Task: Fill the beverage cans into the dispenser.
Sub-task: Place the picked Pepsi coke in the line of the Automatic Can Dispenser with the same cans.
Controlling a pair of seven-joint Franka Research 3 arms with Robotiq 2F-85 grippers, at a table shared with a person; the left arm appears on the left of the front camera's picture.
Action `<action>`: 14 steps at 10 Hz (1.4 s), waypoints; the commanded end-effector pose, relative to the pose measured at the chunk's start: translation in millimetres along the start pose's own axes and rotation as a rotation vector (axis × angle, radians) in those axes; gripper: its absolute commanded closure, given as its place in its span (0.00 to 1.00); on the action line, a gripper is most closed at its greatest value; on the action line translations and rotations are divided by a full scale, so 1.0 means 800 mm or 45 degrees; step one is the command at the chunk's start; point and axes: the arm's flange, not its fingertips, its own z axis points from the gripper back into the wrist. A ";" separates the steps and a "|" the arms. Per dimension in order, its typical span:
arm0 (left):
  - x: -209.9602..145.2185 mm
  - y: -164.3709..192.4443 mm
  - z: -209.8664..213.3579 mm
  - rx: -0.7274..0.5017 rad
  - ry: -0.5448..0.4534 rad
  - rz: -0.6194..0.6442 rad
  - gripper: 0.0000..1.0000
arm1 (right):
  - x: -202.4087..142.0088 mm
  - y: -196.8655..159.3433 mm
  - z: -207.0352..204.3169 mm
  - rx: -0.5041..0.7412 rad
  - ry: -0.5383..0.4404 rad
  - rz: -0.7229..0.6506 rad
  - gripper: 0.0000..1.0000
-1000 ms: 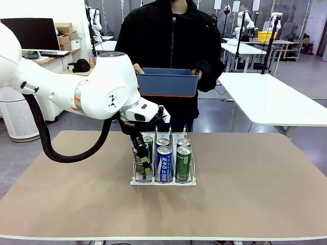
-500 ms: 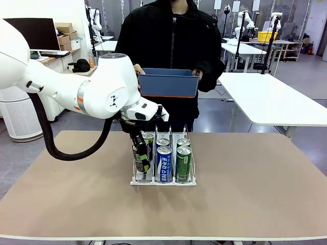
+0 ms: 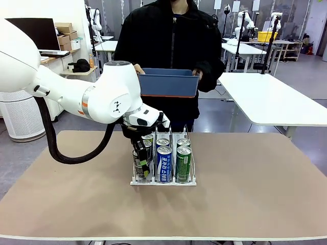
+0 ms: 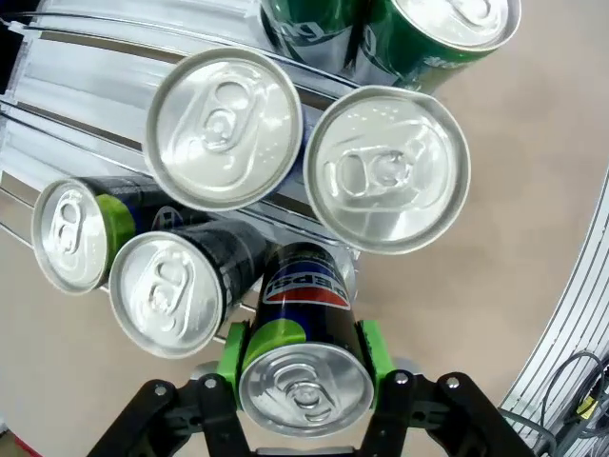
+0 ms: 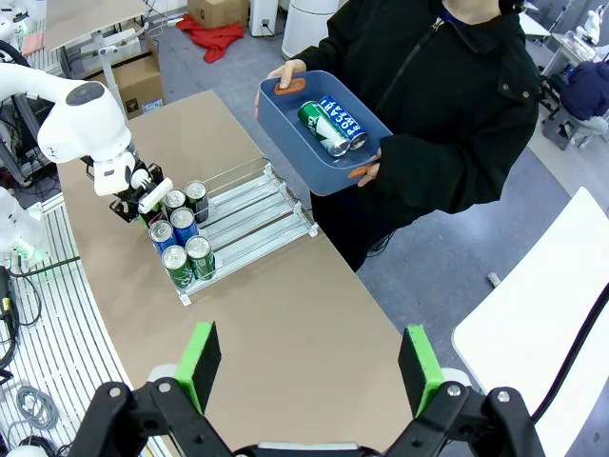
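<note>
My left gripper (image 3: 141, 157) is shut on a black can (image 3: 141, 166) at the front end of the dispenser's (image 3: 188, 181) left lane. In the left wrist view the green pads (image 4: 231, 357) clamp that black can (image 4: 304, 367) from both sides. I cannot tell whether it rests on the white base. A blue can (image 3: 164, 163) and a green can (image 3: 183, 162) stand at the front of the other lanes, with more cans (image 3: 163, 143) behind them. My right gripper (image 5: 309, 367) hangs open high above the table, holding nothing.
A person across the table holds a blue tub (image 3: 167, 88) at chest height. The tub (image 5: 285, 119) carries a green and a blue can (image 5: 333, 124). The dispenser's far half (image 5: 252, 214) has bare lanes. Brown tabletop (image 3: 255, 194) spreads around the rack.
The left arm's elbow has swung slightly to the right. The gripper and black can stay at the front of the left lane, barely moved.
</note>
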 end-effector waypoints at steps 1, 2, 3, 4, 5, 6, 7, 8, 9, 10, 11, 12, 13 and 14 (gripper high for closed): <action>-0.001 0.003 -0.003 -0.049 -0.015 -0.024 0.43 | 0.000 0.001 0.000 0.000 -0.001 0.001 0.00; -0.001 -0.001 -0.006 -0.140 -0.010 -0.037 0.43 | 0.000 0.001 0.000 0.000 -0.001 0.001 0.00; 0.001 -0.002 -0.005 -0.014 0.002 -0.008 0.43 | 0.000 0.001 0.000 0.000 -0.001 0.001 0.00; 0.001 -0.002 -0.005 -0.014 0.002 -0.008 0.43 | 0.000 0.001 0.000 0.000 -0.001 0.001 0.00; 0.001 -0.002 -0.005 -0.014 0.002 -0.008 0.43 | 0.000 0.001 0.000 0.000 -0.001 0.001 0.00; 0.001 -0.002 -0.005 -0.014 0.002 -0.008 0.43 | 0.000 0.001 0.000 0.000 -0.001 0.001 0.00; 0.001 -0.002 -0.005 -0.014 0.002 -0.008 0.43 | 0.000 0.001 0.000 0.000 -0.001 0.001 0.00; 0.004 0.000 -0.008 -0.033 -0.005 -0.016 0.23 | 0.000 0.001 0.000 0.000 -0.001 0.001 0.00; 0.004 -0.004 0.003 -0.022 -0.025 -0.012 0.23 | 0.000 0.001 0.000 0.000 -0.001 0.001 0.00; 0.004 -0.008 0.018 -0.005 -0.027 0.000 0.03 | 0.000 0.001 0.000 0.000 -0.001 0.001 0.00; 0.003 -0.012 0.036 0.013 -0.021 0.032 0.19 | 0.000 0.001 0.000 0.000 -0.001 0.001 0.00; 0.001 -0.017 0.048 0.030 -0.027 0.048 0.00 | 0.000 0.001 0.000 0.000 -0.001 0.001 0.00; 0.001 -0.021 0.058 0.047 -0.043 0.056 0.00 | 0.000 0.001 0.000 0.000 -0.001 0.001 0.00; 0.001 -0.023 0.068 0.051 -0.045 0.097 0.00 | 0.000 0.001 0.000 0.000 -0.001 0.001 0.00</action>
